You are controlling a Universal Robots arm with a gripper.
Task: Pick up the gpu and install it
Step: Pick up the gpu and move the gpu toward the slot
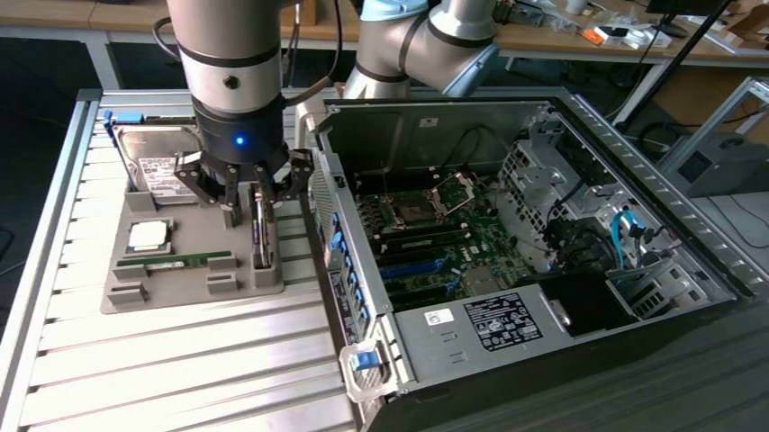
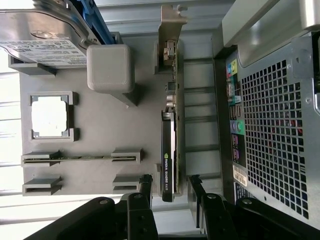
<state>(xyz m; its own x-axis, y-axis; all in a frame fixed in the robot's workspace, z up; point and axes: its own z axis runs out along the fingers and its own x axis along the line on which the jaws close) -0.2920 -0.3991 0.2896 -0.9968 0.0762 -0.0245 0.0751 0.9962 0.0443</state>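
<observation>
The pincer (image 1: 255, 205) is hanging wide open, gripping nothing, a finger on each side of the gpu (image 1: 261, 243). The card is standing on edge in the tray (image 1: 168, 290) directly beneath it, so its flat faces are facing the pads. Just beside the pincer, the case (image 1: 420, 112) is lying open for the install.

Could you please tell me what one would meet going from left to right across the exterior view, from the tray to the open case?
CPU → gpu → motherboard → blue cable. The hard drive and memory stick overlap the CPU's span, so they are left out.
</observation>
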